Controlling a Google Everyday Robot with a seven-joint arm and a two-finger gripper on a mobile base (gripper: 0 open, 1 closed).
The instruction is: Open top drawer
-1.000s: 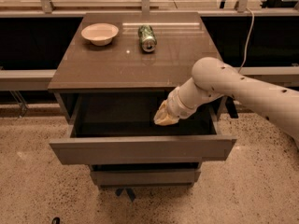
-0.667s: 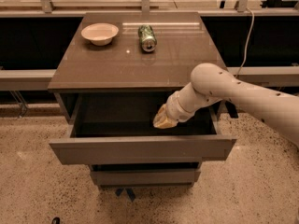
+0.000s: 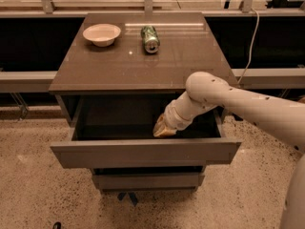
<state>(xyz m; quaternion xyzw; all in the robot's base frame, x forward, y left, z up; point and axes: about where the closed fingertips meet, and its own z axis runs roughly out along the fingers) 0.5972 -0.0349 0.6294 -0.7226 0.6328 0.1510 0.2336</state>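
The top drawer (image 3: 143, 152) of the grey cabinet stands pulled out, its flat handleless front toward me and its shallow dark inside showing. My white arm reaches in from the right. The gripper (image 3: 163, 128) hangs down inside the drawer, just behind the front panel, right of the middle. Its tan fingertips point down into the box.
On the cabinet top (image 3: 138, 61) lie a white bowl (image 3: 101, 34) at the back left and a green can (image 3: 150, 38) on its side near the middle. A lower drawer (image 3: 147, 180) is shut below. A white cable (image 3: 250, 42) hangs at the right. The floor is speckled.
The arm and gripper have shifted slightly left inside the drawer. The drawer has stayed pulled out.
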